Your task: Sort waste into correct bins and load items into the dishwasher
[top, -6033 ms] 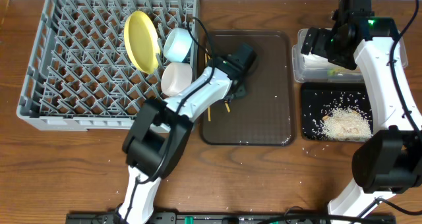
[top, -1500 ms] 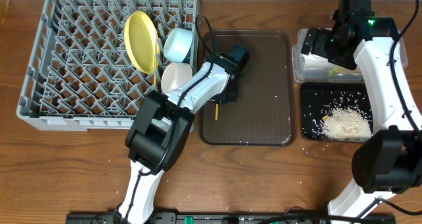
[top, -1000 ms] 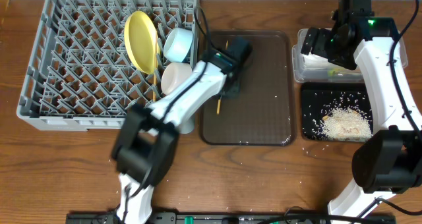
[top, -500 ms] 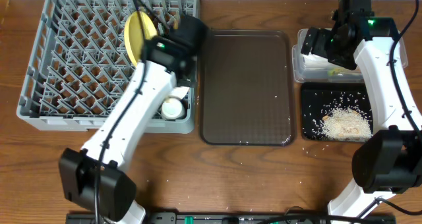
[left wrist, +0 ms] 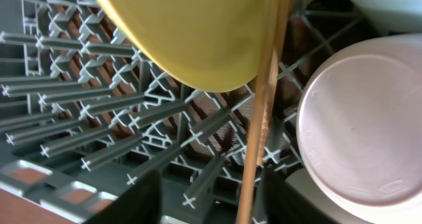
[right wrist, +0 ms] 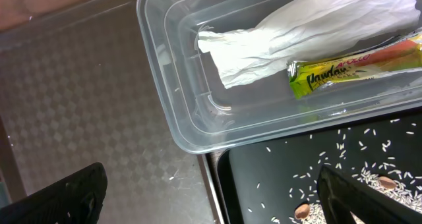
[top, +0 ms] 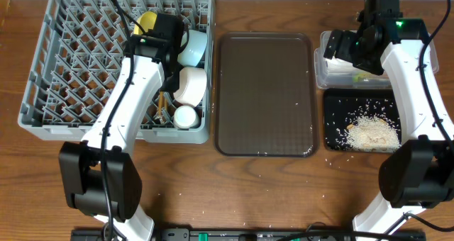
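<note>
Left gripper (left wrist: 210,201) has swung from brown tray (top: 266,92) to dish rack (top: 78,64) — fingers spread around the chopsticks (left wrist: 258,132); right gripper (right wrist: 211,184) hangs spread above the clear tub (right wrist: 161,85).

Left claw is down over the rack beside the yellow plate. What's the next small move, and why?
Probably lift the left claw straight up out of the dish rack. Its fingers stand wide apart with the chopsticks loose between them, propped in the rack beside the yellow plate, so they look released. A straight rise should avoid nudging the plate or the white bowl.
</note>
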`<state>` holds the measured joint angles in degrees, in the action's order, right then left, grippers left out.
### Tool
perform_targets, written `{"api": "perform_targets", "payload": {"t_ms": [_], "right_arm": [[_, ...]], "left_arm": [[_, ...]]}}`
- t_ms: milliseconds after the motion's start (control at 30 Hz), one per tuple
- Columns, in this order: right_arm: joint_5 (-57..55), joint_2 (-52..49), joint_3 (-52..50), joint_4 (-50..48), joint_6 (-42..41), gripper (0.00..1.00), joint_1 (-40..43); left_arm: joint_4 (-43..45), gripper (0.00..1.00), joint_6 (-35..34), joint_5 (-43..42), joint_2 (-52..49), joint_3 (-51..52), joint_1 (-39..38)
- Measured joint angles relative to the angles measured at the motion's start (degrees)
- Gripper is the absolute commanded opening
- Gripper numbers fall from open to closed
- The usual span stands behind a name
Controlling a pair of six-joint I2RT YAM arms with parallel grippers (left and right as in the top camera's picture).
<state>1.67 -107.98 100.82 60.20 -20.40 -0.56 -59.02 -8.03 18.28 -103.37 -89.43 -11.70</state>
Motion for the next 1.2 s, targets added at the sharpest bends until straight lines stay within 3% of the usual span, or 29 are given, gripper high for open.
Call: {"api": "perform_targets", "payload": {"t_ms": [400, 567, 767, 1200], "right_arm": [[0.00, 0.00, 0.00, 0.00, 0.00, 0.99, 0.00], [0.00, 0.00, 0.00, 0.00, 0.00, 0.99, 0.00], [0.00, 0.00, 0.00, 0.00, 0.00, 0.99, 0.00], [0.00, 0.00, 0.00, 0.00, 0.00, 0.99, 0.00]], "left_arm": [[-1.86, 0.65, -1.29, -4.96, 2.36, 0.15, -0.02], [-5.99, 0.67, -4.02, -6.49, 12.66, 0.31, -0.02], [-11.39, 0.83, -5.53, -6.99, 26.18, 0.31, -0.02], [-16.92, 0.88, -5.90, -7.43, 37.90, 0.31, -0.02]]}}
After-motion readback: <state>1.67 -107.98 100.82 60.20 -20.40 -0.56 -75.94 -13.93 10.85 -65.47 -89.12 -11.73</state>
